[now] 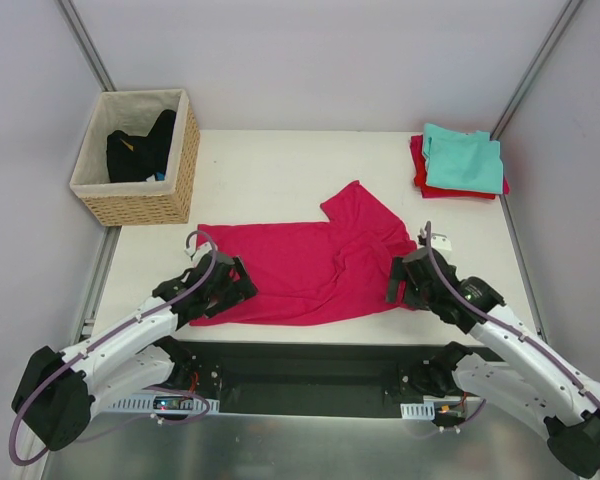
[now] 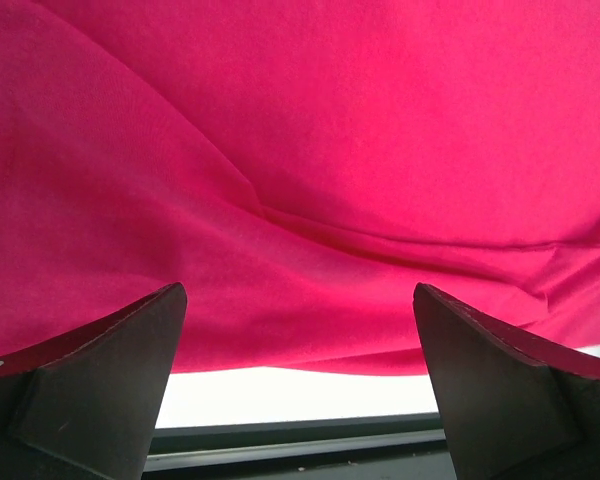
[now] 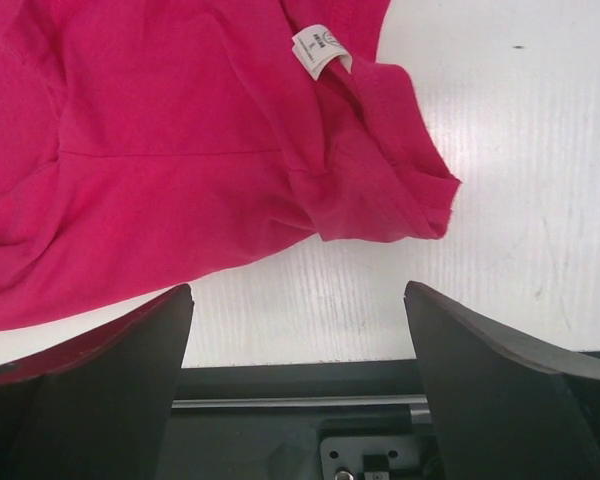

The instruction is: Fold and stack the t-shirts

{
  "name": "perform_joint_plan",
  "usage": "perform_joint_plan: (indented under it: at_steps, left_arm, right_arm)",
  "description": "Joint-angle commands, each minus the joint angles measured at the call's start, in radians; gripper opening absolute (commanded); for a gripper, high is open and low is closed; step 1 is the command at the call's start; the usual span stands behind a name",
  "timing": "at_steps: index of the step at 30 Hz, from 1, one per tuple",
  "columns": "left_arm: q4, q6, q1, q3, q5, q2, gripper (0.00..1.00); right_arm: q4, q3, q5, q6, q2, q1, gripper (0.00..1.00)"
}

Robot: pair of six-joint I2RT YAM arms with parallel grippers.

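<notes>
From above, the magenta t-shirt (image 1: 300, 265) lay spread over the near half of the table (image 1: 280, 170). Its long axis ran left to right, with one sleeve thrown up toward the back. The left gripper (image 1: 235, 285) sat at the shirt's near-left corner and the right gripper (image 1: 398, 285) at its near-right end, so each arm was nearest its own end. A folded teal t-shirt (image 1: 465, 162) rested on a red t-shirt (image 1: 417, 165) at the far right, well apart.

In the left wrist view, the left gripper (image 2: 298, 292) stood wide open and empty, with the shirt's near edge just ahead of it.

In the right wrist view, the right gripper (image 3: 298, 290) also gaped empty. The collar end, with its white neck label (image 3: 318, 50), lay just ahead and slightly right. Both grippers likely needed to reach forward onto that near edge.
</notes>
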Motion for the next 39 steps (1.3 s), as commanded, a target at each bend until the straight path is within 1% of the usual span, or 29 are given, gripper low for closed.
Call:
perform_joint_plan:
  at_steps: [1, 5, 15, 20, 31, 36, 39]
  left_arm:
    - [-0.019, 0.019, 0.023, -0.009, -0.031, -0.013, 0.98]
    - [-0.019, 0.013, 0.039, -0.029, -0.024, -0.015, 0.98]
    - [-0.01, 0.007, 0.049, -0.055, -0.021, 0.002, 0.98]
    - [-0.009, 0.007, 0.051, -0.064, -0.016, -0.001, 0.98]
    - [-0.009, 0.011, 0.069, -0.072, -0.011, -0.015, 0.97]
    - [-0.009, 0.008, 0.076, -0.086, -0.008, -0.009, 0.98]
    - [-0.01, -0.001, 0.079, -0.098, -0.007, -0.013, 0.97]
  right_arm:
    - [0.097, -0.089, -0.068, 0.025, -0.023, -0.003, 0.91]
    - [0.209, -0.166, -0.14, 0.036, -0.084, -0.013, 0.92]
    - [0.304, -0.203, -0.162, -0.011, -0.075, -0.059, 0.92]
    - [0.336, -0.186, -0.168, -0.036, -0.029, -0.095, 0.93]
    - [0.474, -0.249, -0.228, -0.061, 0.11, -0.184, 0.93]
    - [0.499, -0.265, -0.246, -0.065, 0.161, -0.216, 0.93]
    - [0.493, -0.268, -0.237, -0.065, 0.16, -0.221, 0.93]
